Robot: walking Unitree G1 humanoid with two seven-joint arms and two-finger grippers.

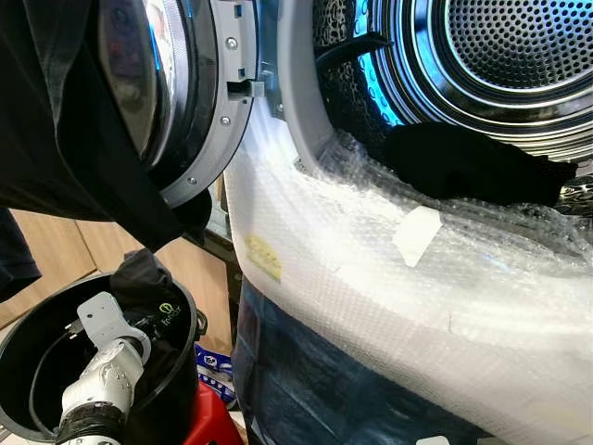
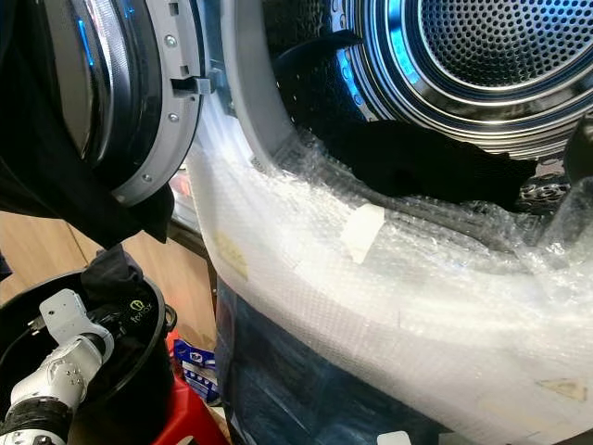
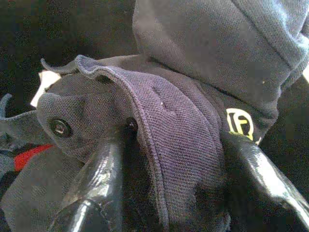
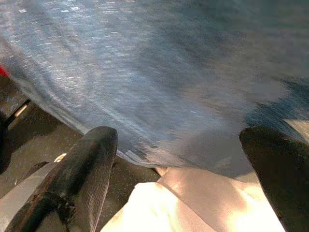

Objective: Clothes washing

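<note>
Left gripper (image 3: 169, 193), fingers closed around a fold of the navy polo shirt (image 3: 193, 96) in the black bucket (image 1: 28, 343), sat below-left of the washer drum (image 1: 482, 56); right gripper's fingers stood wide.

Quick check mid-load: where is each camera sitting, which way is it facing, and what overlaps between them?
Left and right eye: head cameras, looking down at the washer drum, open door, black bucket; left arm shows.
Left wrist: on the left end effector, facing the navy shirt between its fingers.
Right wrist: on the right end effector, blurred.
Shared: the shirt's yellow logo.
</note>
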